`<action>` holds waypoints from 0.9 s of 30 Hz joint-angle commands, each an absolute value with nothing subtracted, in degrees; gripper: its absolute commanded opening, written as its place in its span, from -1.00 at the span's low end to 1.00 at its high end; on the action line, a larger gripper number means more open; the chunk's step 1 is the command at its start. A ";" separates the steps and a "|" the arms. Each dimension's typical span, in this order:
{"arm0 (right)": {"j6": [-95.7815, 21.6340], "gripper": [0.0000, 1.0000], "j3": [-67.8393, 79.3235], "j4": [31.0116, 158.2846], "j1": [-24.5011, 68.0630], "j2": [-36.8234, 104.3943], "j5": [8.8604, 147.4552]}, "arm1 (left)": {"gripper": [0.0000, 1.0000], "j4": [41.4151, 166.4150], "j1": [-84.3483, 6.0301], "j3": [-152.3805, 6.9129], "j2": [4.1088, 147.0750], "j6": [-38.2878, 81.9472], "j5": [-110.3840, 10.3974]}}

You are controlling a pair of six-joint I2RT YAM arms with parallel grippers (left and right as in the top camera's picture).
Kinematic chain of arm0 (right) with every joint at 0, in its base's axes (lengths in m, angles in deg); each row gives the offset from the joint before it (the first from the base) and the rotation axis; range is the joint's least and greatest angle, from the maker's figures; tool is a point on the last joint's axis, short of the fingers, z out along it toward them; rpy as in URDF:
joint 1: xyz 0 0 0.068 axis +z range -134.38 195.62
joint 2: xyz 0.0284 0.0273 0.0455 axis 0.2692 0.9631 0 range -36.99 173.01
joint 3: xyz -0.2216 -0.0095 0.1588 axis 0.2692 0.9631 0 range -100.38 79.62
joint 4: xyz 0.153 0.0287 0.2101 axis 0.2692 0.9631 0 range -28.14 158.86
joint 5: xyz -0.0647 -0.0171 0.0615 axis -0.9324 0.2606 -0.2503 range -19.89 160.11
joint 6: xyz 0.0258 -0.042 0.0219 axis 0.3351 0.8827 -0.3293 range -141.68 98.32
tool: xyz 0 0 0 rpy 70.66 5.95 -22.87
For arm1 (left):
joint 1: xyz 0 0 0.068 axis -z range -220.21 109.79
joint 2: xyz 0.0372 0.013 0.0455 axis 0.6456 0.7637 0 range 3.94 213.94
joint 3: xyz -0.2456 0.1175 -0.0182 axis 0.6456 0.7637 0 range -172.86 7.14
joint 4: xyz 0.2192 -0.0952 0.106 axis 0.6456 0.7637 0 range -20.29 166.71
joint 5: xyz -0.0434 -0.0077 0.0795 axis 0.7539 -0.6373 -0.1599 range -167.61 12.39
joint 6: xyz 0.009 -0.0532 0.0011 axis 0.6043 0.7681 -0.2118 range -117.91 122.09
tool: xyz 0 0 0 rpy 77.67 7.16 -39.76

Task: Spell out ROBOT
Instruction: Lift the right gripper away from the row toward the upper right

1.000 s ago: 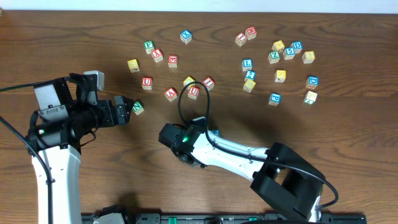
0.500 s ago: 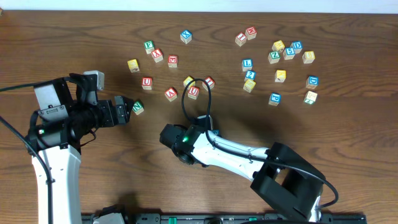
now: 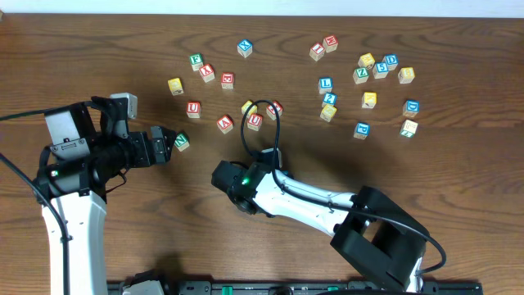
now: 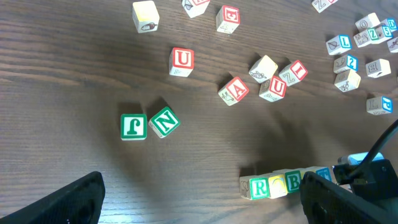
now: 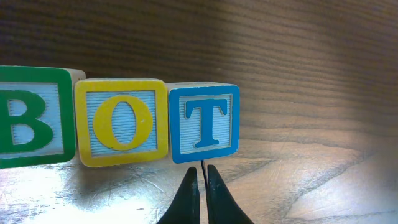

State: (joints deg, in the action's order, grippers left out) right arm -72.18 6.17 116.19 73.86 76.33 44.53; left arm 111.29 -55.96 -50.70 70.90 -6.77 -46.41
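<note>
The left gripper [image 4: 204, 182] hangs wide open and empty above the table [image 4: 74, 74]; ahead of it the green N cube [image 4: 164, 121] sits just beside a second green cube [image 4: 134, 126]. Further right, by that gripper's right finger, a row begins with the green R cube [image 4: 258, 187], a yellow cube [image 4: 277, 185] and the green B cube [image 4: 293, 182]. The right wrist view shows the row's end, the yellow O cube [image 5: 121, 121] touching the blue T cube [image 5: 204, 121]; the right gripper [image 5: 201, 177] is closed on nothing, its tips just in front of the T.
</note>
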 commanded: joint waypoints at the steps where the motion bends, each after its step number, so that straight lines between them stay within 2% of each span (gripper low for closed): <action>1: -73.09 -0.97 5.10 115.75 73.66 76.50 42.52 | 0.96 111.25 -56.22 -51.75 70.82 -7.12 -46.12; 11: -73.09 -0.97 5.10 115.51 73.68 76.50 41.78 | 0.96 111.25 -56.22 -51.75 70.82 -7.12 -46.12; 20: -73.12 -0.98 5.08 118.09 77.20 76.48 48.86 | 0.96 111.25 -56.22 -51.75 70.82 -7.12 -46.12; 27: -76.57 -0.98 2.54 125.06 75.76 75.24 44.75 | 0.96 111.25 -56.22 -51.75 70.82 -7.12 -46.12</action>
